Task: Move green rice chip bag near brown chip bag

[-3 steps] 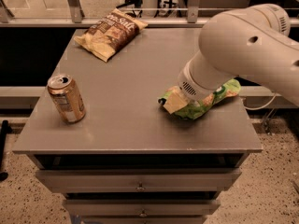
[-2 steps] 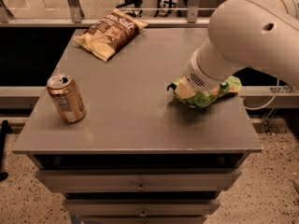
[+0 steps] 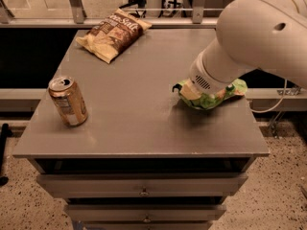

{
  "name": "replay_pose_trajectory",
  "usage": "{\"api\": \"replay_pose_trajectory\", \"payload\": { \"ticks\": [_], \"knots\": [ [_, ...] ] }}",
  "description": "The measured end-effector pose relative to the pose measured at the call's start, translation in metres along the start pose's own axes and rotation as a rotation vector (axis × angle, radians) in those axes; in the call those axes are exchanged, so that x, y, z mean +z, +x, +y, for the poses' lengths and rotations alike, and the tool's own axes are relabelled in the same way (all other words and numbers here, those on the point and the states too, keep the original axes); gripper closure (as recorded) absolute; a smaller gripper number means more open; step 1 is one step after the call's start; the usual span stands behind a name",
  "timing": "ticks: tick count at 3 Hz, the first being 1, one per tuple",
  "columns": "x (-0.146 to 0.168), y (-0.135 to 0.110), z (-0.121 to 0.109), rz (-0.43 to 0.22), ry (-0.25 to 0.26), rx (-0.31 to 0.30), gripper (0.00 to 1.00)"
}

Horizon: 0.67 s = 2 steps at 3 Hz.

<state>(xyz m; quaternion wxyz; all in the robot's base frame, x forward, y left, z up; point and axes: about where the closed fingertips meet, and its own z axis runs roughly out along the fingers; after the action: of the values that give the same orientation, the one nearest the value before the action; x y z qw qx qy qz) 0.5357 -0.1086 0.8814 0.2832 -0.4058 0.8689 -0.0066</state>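
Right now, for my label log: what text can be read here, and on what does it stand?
"Salt": white script on the brown bag; the word before it is too blurred to read.
On the can: the label is too blurred to read.
On the green bag: no lettering shows; the gripper is down on its end nearer the can.

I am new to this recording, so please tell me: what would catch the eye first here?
The big white arm fills the upper right; its tool is down at the green rice chip bag by the right edge of the table. The brown chip bag lies at the far left, and a tan can stands near left.
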Motion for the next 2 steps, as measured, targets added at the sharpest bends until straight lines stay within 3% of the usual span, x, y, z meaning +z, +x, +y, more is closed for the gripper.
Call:
{"api": "replay_pose_trajectory", "payload": {
  "ticks": [1,2],
  "knots": [
    [-0.001,-0.031,-0.017,-0.119,0.017,-0.063,1.0],
    [0.009,-0.097,-0.049,-0.262,0.09,-0.225,1.0]
  ]
}}
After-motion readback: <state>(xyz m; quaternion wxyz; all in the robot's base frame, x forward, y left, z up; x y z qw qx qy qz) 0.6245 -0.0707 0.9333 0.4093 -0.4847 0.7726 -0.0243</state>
